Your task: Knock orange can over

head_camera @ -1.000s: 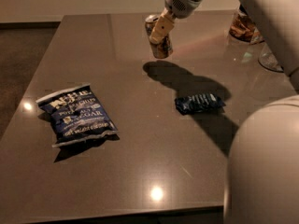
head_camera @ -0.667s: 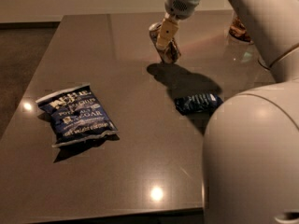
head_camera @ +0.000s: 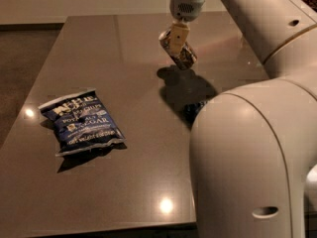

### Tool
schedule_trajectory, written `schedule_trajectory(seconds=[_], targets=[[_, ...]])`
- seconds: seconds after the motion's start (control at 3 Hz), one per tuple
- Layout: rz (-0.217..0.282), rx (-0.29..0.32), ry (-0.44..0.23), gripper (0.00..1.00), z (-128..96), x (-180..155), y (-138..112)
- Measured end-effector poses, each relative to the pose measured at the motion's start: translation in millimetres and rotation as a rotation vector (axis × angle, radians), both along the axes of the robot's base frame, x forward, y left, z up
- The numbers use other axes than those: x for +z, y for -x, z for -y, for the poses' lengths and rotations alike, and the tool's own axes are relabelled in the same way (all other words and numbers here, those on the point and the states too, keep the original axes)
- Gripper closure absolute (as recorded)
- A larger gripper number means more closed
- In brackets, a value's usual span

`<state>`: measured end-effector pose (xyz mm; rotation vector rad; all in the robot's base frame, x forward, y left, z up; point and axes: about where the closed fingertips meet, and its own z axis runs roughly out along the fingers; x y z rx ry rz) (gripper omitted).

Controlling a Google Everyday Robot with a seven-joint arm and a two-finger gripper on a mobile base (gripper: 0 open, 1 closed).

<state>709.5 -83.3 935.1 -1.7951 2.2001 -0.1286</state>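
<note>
The gripper [head_camera: 177, 41] was seen clamped around the orange can [head_camera: 186, 58], held tilted up-right of the chip bag [head_camera: 81, 123], its long axis slanting down-right.

1. The gripper [head_camera: 177, 37] hangs over the far middle of the table [head_camera: 124, 48], against the tilted can [head_camera: 182, 56].
2. The arm [head_camera: 247, 148] fills the right side and bars the way in from there. It hides most of a small dark bag [head_camera: 194, 108] lying near the can.
3. The chip bag [head_camera: 81, 124] lies flat at front left, well apart from the can.
4. Bare tabletop lies open left of the can, and between the can and the chip bag.
</note>
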Motion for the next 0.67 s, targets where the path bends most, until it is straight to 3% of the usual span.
schedule_trajectory(seconds=[0.33,0.67], targets=[[-0.003,0.054,0.092,0.59,-3.0,-8.8,-1.7],[-0.020,0.121,0.177,0.28,-7.0,-23.9,2.0]])
